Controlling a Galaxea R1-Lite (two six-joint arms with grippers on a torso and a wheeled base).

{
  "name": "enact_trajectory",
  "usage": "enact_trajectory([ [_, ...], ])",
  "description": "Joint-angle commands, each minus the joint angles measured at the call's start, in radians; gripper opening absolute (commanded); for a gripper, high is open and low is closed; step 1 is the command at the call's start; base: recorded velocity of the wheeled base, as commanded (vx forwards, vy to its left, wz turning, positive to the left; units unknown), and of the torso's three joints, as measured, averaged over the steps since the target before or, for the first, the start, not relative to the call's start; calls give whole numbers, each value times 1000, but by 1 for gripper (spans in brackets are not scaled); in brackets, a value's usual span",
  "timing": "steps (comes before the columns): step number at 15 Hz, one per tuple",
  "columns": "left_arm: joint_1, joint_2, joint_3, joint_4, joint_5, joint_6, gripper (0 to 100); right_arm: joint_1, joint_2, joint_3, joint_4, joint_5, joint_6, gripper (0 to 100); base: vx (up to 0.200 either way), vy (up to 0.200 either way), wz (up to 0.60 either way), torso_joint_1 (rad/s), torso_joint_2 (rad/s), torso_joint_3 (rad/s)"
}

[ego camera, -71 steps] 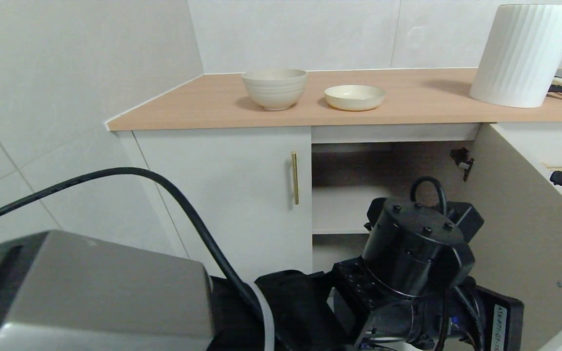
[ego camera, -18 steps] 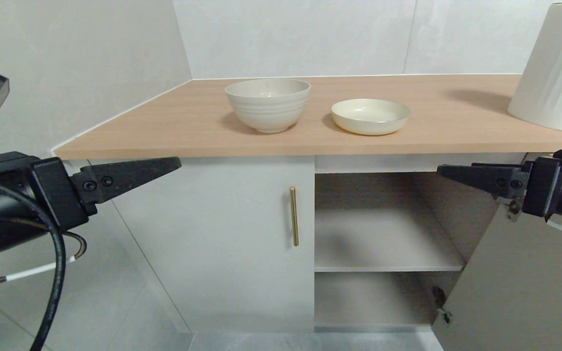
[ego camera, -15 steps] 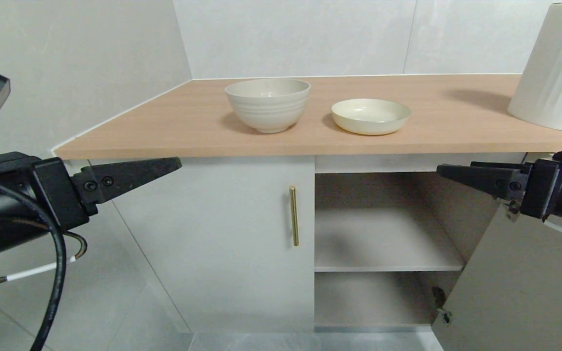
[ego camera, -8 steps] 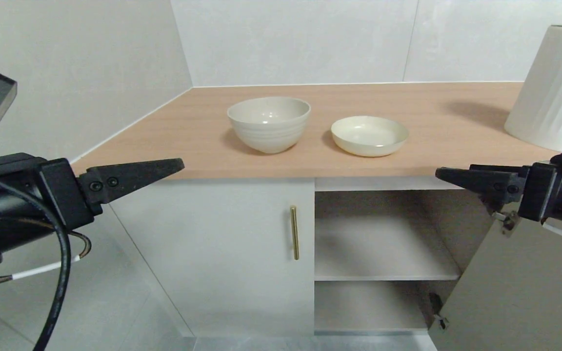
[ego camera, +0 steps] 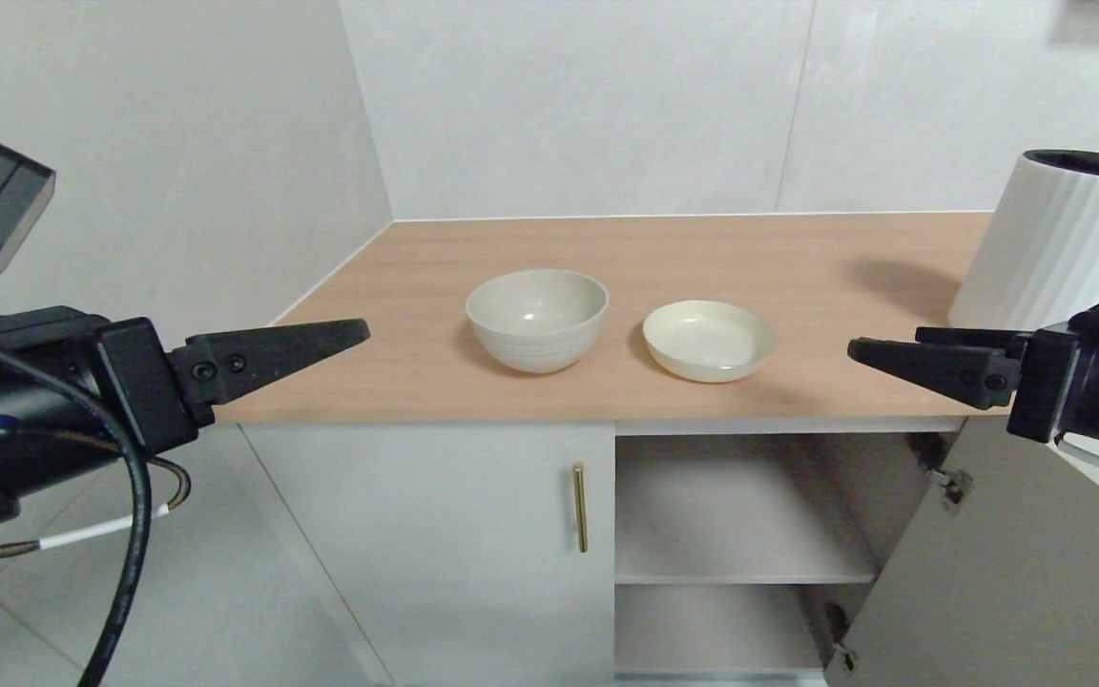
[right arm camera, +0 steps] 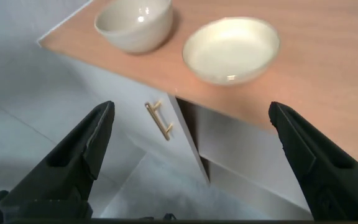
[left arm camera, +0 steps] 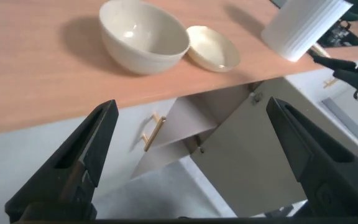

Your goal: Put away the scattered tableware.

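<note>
A deep cream bowl [ego camera: 537, 318] [left arm camera: 145, 34] [right arm camera: 134, 22] and a shallow cream dish [ego camera: 708, 339] [left arm camera: 213, 48] [right arm camera: 230, 50] sit side by side on the wooden counter [ego camera: 664, 258], the dish to the right. My left gripper [ego camera: 351, 332] [left arm camera: 191, 104] hangs open in front of the counter's left corner, well short of the bowl. To the right of the dish and nearer to me, my right gripper [ego camera: 860, 350] [right arm camera: 190, 107] is open at the counter's front edge. Neither holds anything.
Below the counter the right cabinet door [ego camera: 988, 572] stands swung open, showing a bare shelf [ego camera: 740, 534]. The left door is closed, with a brass handle [ego camera: 580, 508]. A tall white ribbed container [ego camera: 1046, 239] stands on the counter at the right.
The whole head view has shifted: the camera rose, and the counter top is seen from higher up. The left gripper came up and opened from nearly closed; the right one came down a little, still open.
</note>
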Motion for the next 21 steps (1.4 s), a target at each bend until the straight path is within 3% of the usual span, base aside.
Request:
enact_trajectory([
  [1,-2,7,2,-1,-6,0,100,-1,2,3,-2,1,0,100,0,0,0,188,-481,-295],
  [4,-8,36,-17,-2,-63,0,100,1,13,14,-62,0,-3,100,0,0,0,123,-334,-191],
  [6,-4,108,-106,1,-57,-6,100,-2,93,-44,-70,-4,-12,100,0,0,0,32,-73,-54],
  [8,-1,213,-242,27,-46,-20,100,-5,166,-184,42,0,-8,100,0,0,0,0,0,0],
  [10,-1,276,-344,131,-14,-22,100,-5,231,-356,232,-14,-6,100,0,0,0,0,0,0],
  [11,-1,305,-370,268,25,-48,100,-5,278,-455,401,-79,44,100,0,0,0,0,0,0],
  [12,-2,366,-394,295,46,-65,100,-5,318,-460,404,-126,101,100,0,0,0,0,0,0],
  [13,-2,387,-413,294,97,-69,100,-5,343,-466,376,-175,106,100,0,0,0,0,0,0],
  [16,-31,513,-491,294,339,-69,100,6,356,-465,317,-295,110,100,0,0,0,0,0,0],
  [19,-77,585,-535,292,394,-71,100,13,360,-462,315,-312,110,100,0,0,0,0,0,0],
  [21,-117,677,-549,237,496,-68,100,13,356,-454,317,-310,112,100,0,0,0,0,0,0],
])
